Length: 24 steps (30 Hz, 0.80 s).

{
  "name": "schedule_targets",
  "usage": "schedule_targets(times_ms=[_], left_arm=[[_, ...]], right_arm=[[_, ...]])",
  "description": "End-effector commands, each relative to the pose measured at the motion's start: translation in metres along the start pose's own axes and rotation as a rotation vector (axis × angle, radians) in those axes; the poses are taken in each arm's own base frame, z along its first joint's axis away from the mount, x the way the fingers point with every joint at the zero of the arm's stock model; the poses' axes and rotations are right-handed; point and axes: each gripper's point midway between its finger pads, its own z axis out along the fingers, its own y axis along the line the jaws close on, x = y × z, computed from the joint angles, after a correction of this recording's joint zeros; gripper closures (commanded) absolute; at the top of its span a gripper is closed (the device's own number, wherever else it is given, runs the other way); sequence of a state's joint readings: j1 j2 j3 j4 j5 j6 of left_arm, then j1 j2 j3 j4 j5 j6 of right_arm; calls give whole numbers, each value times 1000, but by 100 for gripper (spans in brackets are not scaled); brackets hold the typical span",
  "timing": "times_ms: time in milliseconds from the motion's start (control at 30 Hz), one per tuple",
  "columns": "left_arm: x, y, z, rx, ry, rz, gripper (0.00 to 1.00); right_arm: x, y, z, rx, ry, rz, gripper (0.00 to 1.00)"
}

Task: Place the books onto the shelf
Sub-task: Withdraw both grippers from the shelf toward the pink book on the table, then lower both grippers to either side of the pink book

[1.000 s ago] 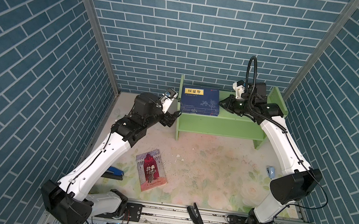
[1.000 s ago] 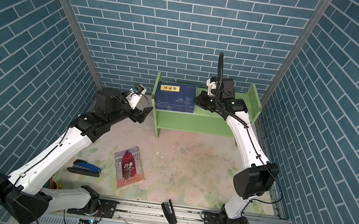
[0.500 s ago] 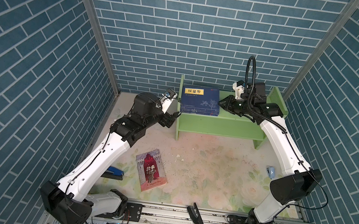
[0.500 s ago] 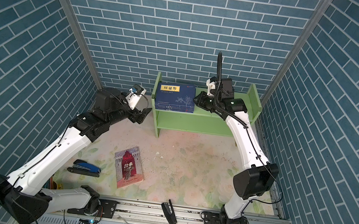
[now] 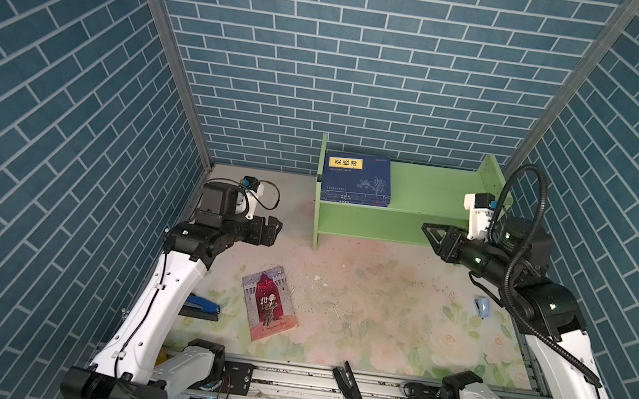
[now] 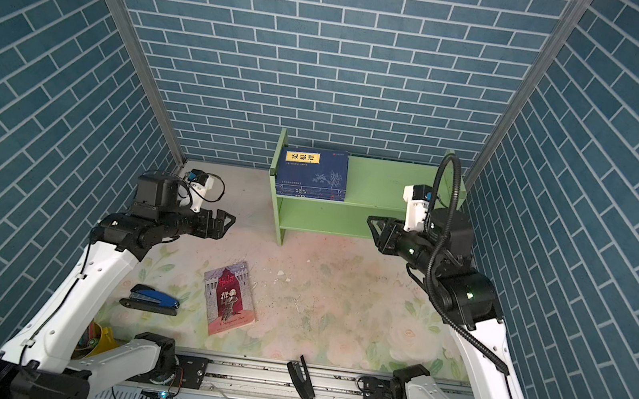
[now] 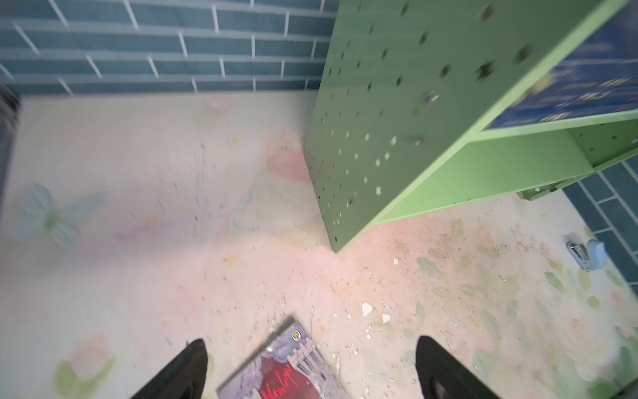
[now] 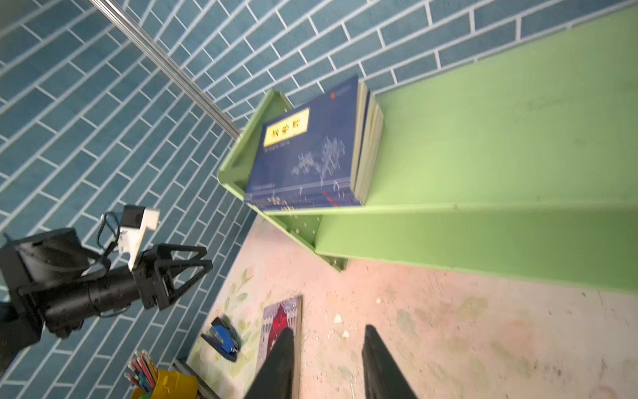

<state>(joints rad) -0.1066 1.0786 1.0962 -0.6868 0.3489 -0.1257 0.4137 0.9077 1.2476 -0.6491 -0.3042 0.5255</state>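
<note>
And there sat the shelf (image 5: 427, 194) at the upper middle of both top views, hard up against the back wall, with a stack of dark blue books (image 5: 356, 178) lying flat on its top board, tucked into the left end by the upright panel, yellow label facing up. One was left out: the red book (image 5: 269, 304) lay face up on the floral mat (image 5: 380, 301), lower centre-left of the frame, slightly askew and well apart from the shelf. The left claw (image 5: 274, 230) hovered at centre left, pointing right toward the drilled end panel but clear of it; its wrist view showed the fingers (image 7: 193, 366) spread wide, nothing between them, only the red book's corner on the mat below. Over at centre right, the right claw (image 5: 427, 229) hung in front of the shelf's right end, pointing left, its fingers (image 8: 279, 362) parted by a modest gap and gripping nothing. A blue stapler (image 6: 151, 299) rested on the mat at lower left, just beside the left arm, and a pale blue stapler (image 5: 482, 306) sat near the right edge. A yellow cup of pencils (image 8: 162, 380) stood in the near left corner.
</note>
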Motion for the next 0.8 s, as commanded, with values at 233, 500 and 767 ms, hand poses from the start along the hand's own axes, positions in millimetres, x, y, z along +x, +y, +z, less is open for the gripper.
schedule_targets(times_ms=[233, 500, 767], left_arm=[[71, 13, 32, 124, 73, -382, 4], [118, 34, 53, 21, 233, -447, 3], [170, 59, 61, -122, 321, -535, 1]], right_arm=[[77, -14, -16, -51, 99, 113, 62], [111, 5, 4, -138, 265, 97, 62], [166, 23, 49, -177, 414, 38, 57]])
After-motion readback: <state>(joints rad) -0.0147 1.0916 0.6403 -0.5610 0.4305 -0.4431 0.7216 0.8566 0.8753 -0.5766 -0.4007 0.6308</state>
